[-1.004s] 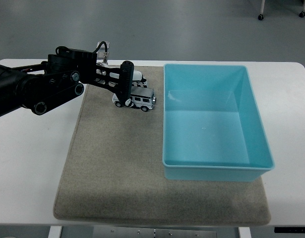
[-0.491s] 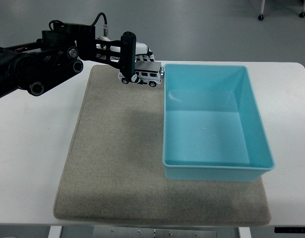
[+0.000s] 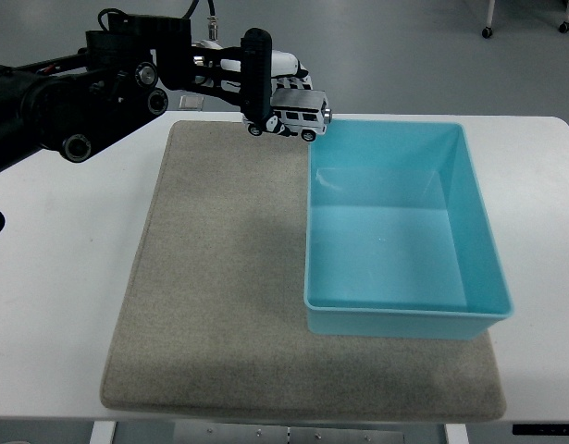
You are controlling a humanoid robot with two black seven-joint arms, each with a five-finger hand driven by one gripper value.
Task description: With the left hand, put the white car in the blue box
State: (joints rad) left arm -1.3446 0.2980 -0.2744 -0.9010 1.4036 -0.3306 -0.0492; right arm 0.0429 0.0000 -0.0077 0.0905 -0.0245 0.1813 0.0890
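Observation:
My left hand (image 3: 265,83) reaches in from the upper left, its black fingers (image 3: 257,79) shut on the white car (image 3: 297,117). The car is a small white and grey off-road toy, held level in the air above the far left corner of the blue box (image 3: 478,268). The box is a light blue open tub standing on the right part of the grey mat (image 3: 210,296); nothing lies inside it. The white fingers behind the car are partly hidden. My right arm is out of sight.
The grey mat covers the middle of the white table (image 3: 53,296). Bare table shows to the left of the mat and along the right edge. Grey floor lies beyond the table's far edge.
The left hand has lifted the car off the mat and carried it up and to the right, from beside the box's left wall to above its far left corner.

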